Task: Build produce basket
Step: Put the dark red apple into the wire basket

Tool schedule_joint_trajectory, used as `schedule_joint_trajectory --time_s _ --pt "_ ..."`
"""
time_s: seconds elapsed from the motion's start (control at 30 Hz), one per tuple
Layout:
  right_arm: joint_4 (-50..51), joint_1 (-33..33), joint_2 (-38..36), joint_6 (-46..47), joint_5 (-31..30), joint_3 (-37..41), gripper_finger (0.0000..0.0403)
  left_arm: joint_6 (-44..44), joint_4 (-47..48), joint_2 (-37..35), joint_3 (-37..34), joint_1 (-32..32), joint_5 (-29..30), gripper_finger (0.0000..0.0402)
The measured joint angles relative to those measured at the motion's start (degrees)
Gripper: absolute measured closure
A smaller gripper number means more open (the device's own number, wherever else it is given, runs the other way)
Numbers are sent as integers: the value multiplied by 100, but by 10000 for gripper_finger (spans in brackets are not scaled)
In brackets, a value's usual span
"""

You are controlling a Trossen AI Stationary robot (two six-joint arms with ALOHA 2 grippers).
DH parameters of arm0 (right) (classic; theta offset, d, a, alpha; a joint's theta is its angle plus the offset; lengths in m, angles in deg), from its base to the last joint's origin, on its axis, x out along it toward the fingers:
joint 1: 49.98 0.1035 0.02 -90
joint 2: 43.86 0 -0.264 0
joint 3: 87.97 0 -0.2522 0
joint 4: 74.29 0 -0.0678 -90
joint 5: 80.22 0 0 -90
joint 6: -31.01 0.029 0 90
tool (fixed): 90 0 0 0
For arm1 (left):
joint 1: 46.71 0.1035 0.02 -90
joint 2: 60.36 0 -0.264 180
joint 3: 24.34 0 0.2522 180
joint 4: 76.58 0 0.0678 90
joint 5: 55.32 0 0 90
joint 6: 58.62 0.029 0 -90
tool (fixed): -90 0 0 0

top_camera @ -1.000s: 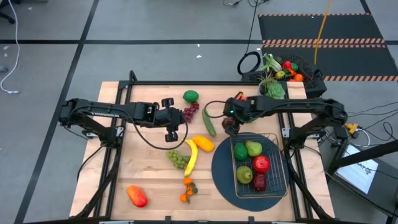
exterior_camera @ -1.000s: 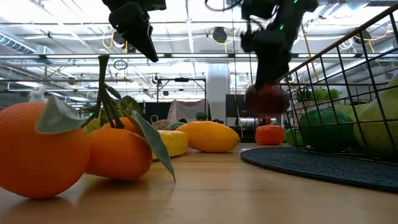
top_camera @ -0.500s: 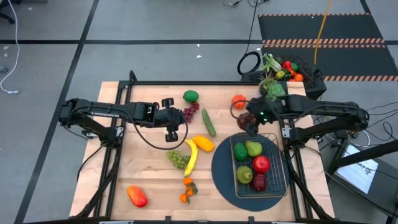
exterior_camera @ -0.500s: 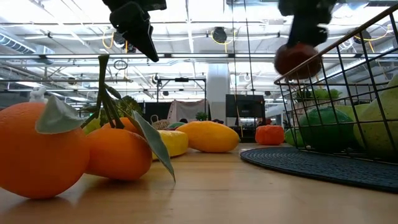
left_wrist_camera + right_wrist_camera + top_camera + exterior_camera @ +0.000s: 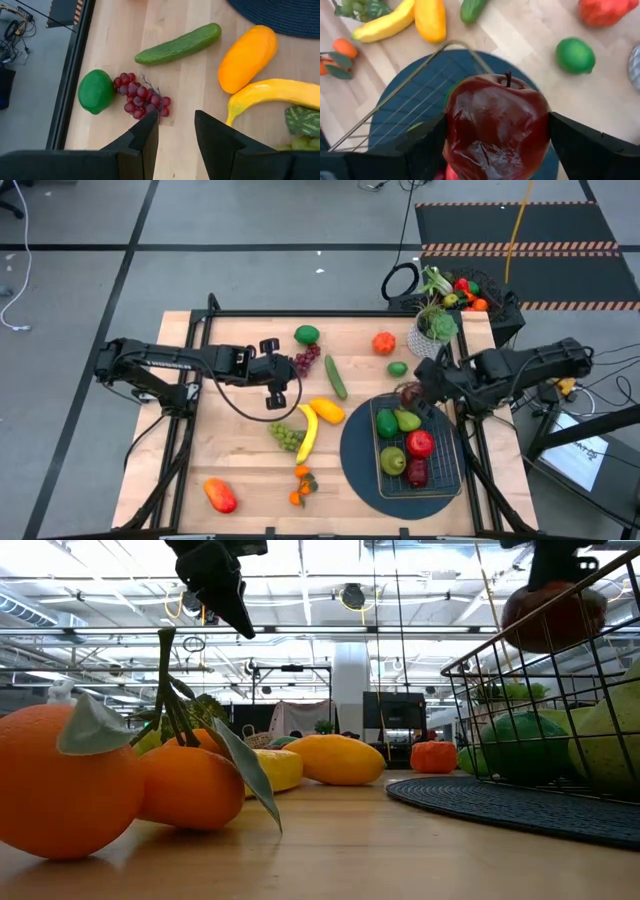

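Observation:
The wire basket (image 5: 415, 445) stands on a dark round mat (image 5: 358, 452) at the right and holds a pear, green fruit and red apples. My right gripper (image 5: 413, 392) hangs over the basket's far rim, shut on a dark red apple (image 5: 497, 125), which also shows in the low view as the apple (image 5: 553, 615). My left gripper (image 5: 176, 125) hovers open and empty above the table's middle, near the red grapes (image 5: 142, 96). A banana (image 5: 308, 432), cucumber (image 5: 336, 377), yellow mango (image 5: 327, 411), green grapes (image 5: 287, 436) and oranges (image 5: 301, 485) lie on the wood. My right gripper pinches the dark red apple by its two opposite sides (image 5: 451, 131) between its two fingers (image 5: 585, 150). The fingers slant down from the table's right side. The apple sits lifted clear with its stem (image 5: 508, 79) up, above the basket's far rim.
A lime (image 5: 398, 368) and an orange-red fruit (image 5: 384, 342) lie beyond the basket's far side. A potted plant (image 5: 435, 328) stands at the far right corner, with a black bin (image 5: 462, 295) of produce behind it. A green fruit (image 5: 307, 335) and a red-orange fruit (image 5: 220, 495) lie farther left.
My right gripper has carried the dark red apple up and toward the table's right and near side, from beside the cucumber to above the basket's far rim, rolling its wrist on the way. The apple stays held and clear of the table.

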Motion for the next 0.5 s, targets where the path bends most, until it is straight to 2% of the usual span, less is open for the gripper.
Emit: schedule_joint_trajectory --time_s 0.1,0.27,0.5 --pt "31 458 -9 501 -234 150 81 -56 19 0 0 -83 -2 273" --pt "-42 1052 -4 1365 -234 731 81 -147 57 0 0 -300 1 273" --pt "-117 1303 -3 2208 -213 1582 81 -438 56 0 0 -631 2 273"
